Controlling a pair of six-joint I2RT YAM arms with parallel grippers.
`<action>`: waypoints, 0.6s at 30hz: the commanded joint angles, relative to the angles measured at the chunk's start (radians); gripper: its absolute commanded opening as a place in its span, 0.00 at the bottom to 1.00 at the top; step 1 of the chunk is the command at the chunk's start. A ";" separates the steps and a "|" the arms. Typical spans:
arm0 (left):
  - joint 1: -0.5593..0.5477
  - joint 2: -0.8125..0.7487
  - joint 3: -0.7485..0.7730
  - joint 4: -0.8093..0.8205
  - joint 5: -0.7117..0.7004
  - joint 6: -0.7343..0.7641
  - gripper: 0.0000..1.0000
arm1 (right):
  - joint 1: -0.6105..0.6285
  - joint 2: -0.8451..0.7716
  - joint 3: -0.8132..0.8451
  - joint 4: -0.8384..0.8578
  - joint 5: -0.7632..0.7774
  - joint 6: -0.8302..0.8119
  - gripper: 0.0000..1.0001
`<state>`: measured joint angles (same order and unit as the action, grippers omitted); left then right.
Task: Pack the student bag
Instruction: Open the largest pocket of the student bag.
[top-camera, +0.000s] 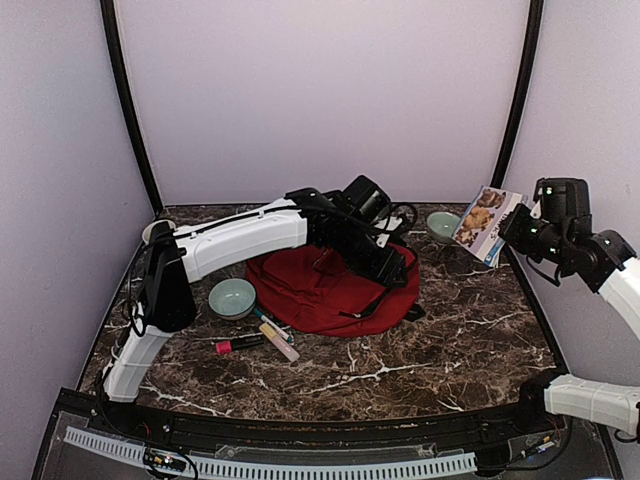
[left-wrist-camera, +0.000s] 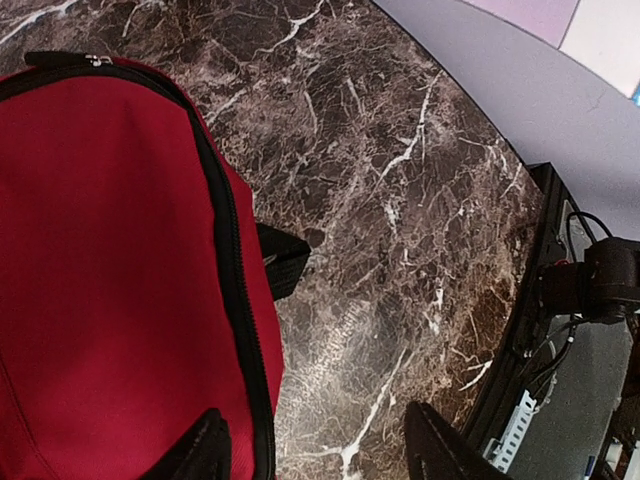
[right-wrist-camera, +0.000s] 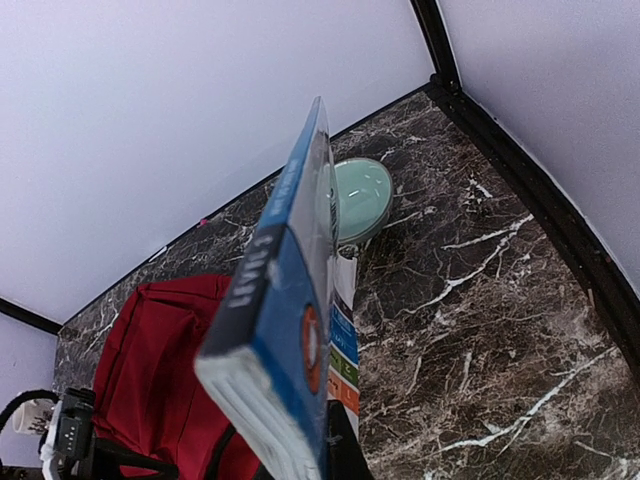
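The student bag (top-camera: 330, 290), a dark-red backpack with dark zippers, lies flat in the middle of the marble table (top-camera: 450, 340). My left gripper (top-camera: 395, 265) hangs over its right edge. In the left wrist view the gripper (left-wrist-camera: 315, 455) is open: one finger (left-wrist-camera: 200, 455) is above the red fabric (left-wrist-camera: 100, 250), the other (left-wrist-camera: 435, 450) above bare marble, and the zipper edge (left-wrist-camera: 225, 250) runs between them. My right gripper (top-camera: 515, 228) is raised at the back right, shut on a blue-covered book (top-camera: 487, 225). The book (right-wrist-camera: 285, 330) is in the middle of the right wrist view, spine up.
A pale green bowl (top-camera: 232, 297) sits left of the bag, and another bowl (top-camera: 443, 225) at the back right under the book. Markers (top-camera: 240, 343) and a pale stick (top-camera: 278, 340) lie in front of the left bowl. A black strap (left-wrist-camera: 280, 258) sticks out from the bag's side.
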<state>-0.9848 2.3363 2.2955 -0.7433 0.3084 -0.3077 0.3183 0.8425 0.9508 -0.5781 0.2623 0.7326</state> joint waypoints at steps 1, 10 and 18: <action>-0.022 0.042 0.046 -0.041 -0.101 -0.014 0.57 | -0.011 -0.007 0.002 0.046 -0.013 -0.032 0.00; -0.040 0.078 0.109 -0.061 -0.286 -0.021 0.51 | -0.020 -0.015 0.001 0.040 -0.049 -0.065 0.00; -0.052 0.088 0.127 -0.067 -0.340 -0.002 0.50 | -0.023 -0.011 0.007 0.036 -0.065 -0.078 0.00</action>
<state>-1.0267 2.4371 2.4004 -0.7891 -0.0013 -0.3248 0.3027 0.8433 0.9489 -0.5888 0.2085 0.6712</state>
